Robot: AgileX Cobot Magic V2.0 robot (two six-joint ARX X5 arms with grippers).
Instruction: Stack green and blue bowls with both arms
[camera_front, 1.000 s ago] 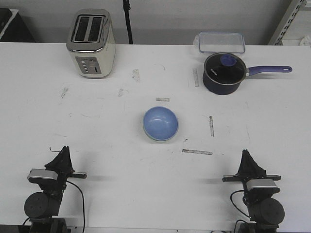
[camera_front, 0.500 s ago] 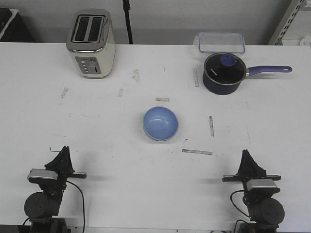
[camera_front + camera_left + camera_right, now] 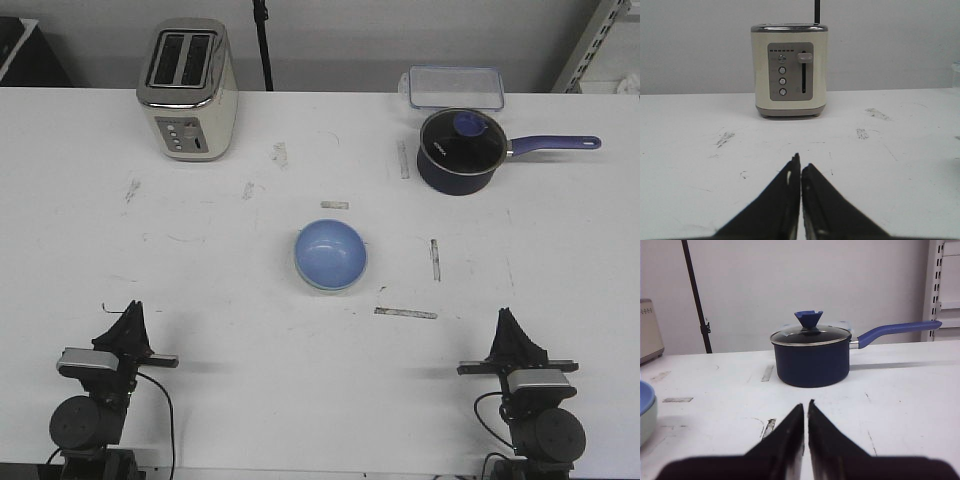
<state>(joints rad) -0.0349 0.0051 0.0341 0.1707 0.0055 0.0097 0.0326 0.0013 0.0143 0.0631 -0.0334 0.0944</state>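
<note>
The blue bowl (image 3: 331, 252) sits nested inside the green bowl (image 3: 312, 280) at the middle of the table; only a thin pale green rim shows under it. In the right wrist view the pair appears at the frame's edge, blue bowl (image 3: 646, 396) over green bowl (image 3: 647, 424). My left gripper (image 3: 133, 309) rests shut near the front left edge, far from the bowls, with nothing in it (image 3: 800, 167). My right gripper (image 3: 504, 314) rests shut near the front right edge, also holding nothing (image 3: 806, 404).
A cream toaster (image 3: 188, 89) stands at the back left. A dark lidded saucepan (image 3: 459, 150) with a purple handle sits at the back right, with a clear lidded container (image 3: 455, 86) behind it. Tape marks dot the white table (image 3: 200, 270).
</note>
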